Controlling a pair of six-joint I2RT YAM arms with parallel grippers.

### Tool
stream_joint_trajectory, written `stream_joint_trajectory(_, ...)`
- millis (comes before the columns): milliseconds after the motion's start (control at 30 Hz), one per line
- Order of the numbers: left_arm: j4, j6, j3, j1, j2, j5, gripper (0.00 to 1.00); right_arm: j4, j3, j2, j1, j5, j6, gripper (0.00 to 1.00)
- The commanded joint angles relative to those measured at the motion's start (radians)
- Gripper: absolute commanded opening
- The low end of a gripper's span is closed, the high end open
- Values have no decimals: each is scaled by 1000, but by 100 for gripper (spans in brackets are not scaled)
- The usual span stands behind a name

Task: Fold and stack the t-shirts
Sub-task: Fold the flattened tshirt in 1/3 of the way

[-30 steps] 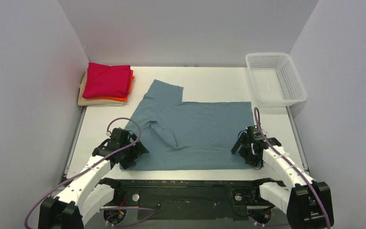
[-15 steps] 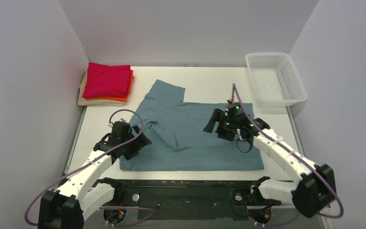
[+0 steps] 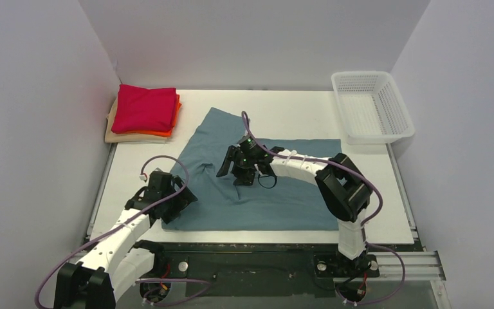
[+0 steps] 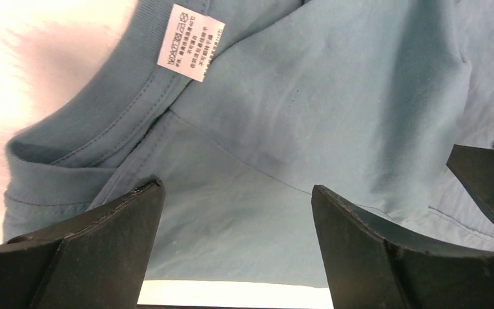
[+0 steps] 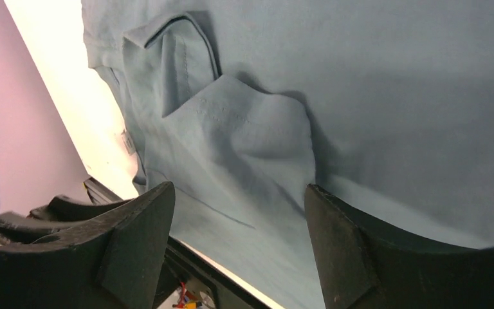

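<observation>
Teal tee [image 3: 296, 193] flat on bench [image 3: 283, 106], long axis left-right, collar [image 4: 103, 122] leftward, left jaws wide above collar, right jaws part open above middle

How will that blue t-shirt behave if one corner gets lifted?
Probably floppy: the blue t-shirt bunches into soft folds near its middle. Lifted, it would likely sag and drag rather than rise flat. It looks thin, so probably light.

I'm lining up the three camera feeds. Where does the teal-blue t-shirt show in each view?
Top external: teal-blue t-shirt spread flat in the middle of the white table.
Left wrist: t-shirt fills most of the picture, collar label upper left.
Right wrist: t-shirt fills centre and right.
Shared landmark: white table bordering the t-shirt's edge.
</observation>
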Motion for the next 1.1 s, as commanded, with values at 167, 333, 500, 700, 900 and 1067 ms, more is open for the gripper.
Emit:
stream_joint_trajectory(167,-38,-1,4,9,-7,-39,96,-34,50,60,15,80,-19,68)
stream_joint_trajectory(333,-36,6,11,9,7,-36,96,-73,74,86,24,64,-67,68)
stream_joint_trajectory(500,-32,9,15,9,11,-34,96,-6,105,129,40,1,-44,63)
stream_joint_trajectory(700,-35,11,16,9,13,-36,96,51,126,159,48,-44,4,53)
stream_joint_trajectory(900,-35,15,15,8,16,-33,96,104,131,161,52,-81,25,32)
stream_joint_trajectory(1067,-36,17,15,9,17,-33,96,80,147,143,51,-66,-6,12)
